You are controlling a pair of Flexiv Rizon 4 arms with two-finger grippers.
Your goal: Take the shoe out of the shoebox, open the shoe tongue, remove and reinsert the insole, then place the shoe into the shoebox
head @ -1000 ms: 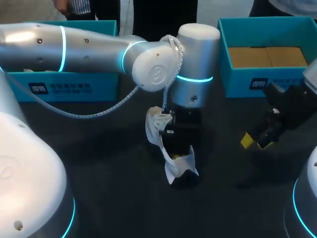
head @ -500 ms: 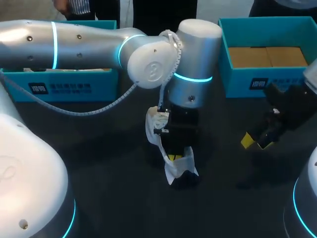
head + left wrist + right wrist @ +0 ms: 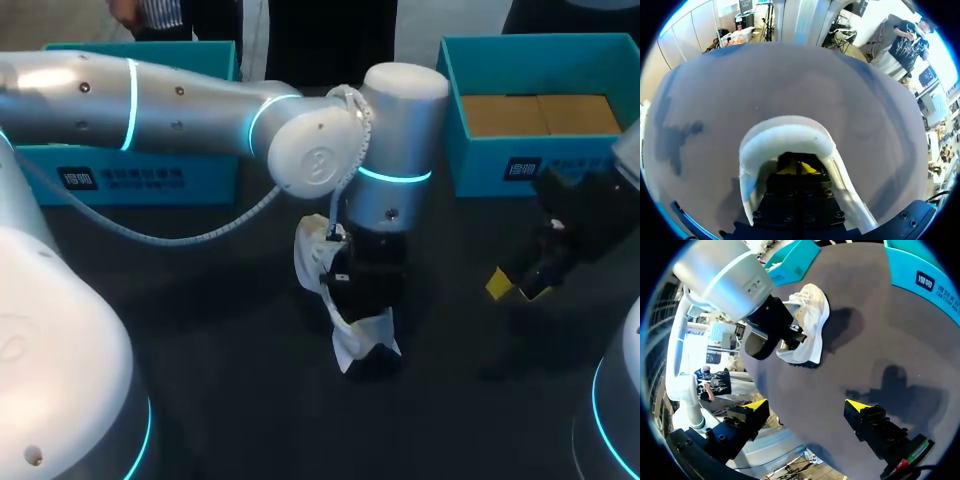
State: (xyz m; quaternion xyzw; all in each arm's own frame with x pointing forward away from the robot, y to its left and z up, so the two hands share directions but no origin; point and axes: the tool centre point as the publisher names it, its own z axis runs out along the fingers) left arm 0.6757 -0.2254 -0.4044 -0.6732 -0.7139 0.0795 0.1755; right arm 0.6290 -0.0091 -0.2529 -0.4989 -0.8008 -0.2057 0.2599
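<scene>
Shoe: a white low-top trainer (image 3: 362,337) with a padded collar and a dark underside, lying out on the dark table (image 3: 200,330), in neither box.
Shoe's mouth: in the left wrist view the thick white collar (image 3: 787,140) curves round the black finger block, and the inside looks dark.
Left gripper (image 3: 797,169): pushed down into the shoe's opening, its yellow tips drawn together with only a thin seam between them. I cannot tell whether anything thin is pinched there.
Right gripper (image 3: 517,288): well off to the shoe's right, above the table, fingers spread wide with nothing between them.
Since half a second ago: the left wrist has sunk a little lower over the shoe. The yellow that showed at the shoe's mouth is now hidden. The shoe and the right gripper sit as they did.
Behind the shoe: a teal shoebox (image 3: 130,175) to the back left, and a second teal shoebox (image 3: 500,165) with a cardboard floor to the back right.
Room: bare dark tabletop shows between the shoe and the right gripper, and on the shoe's near side.
</scene>
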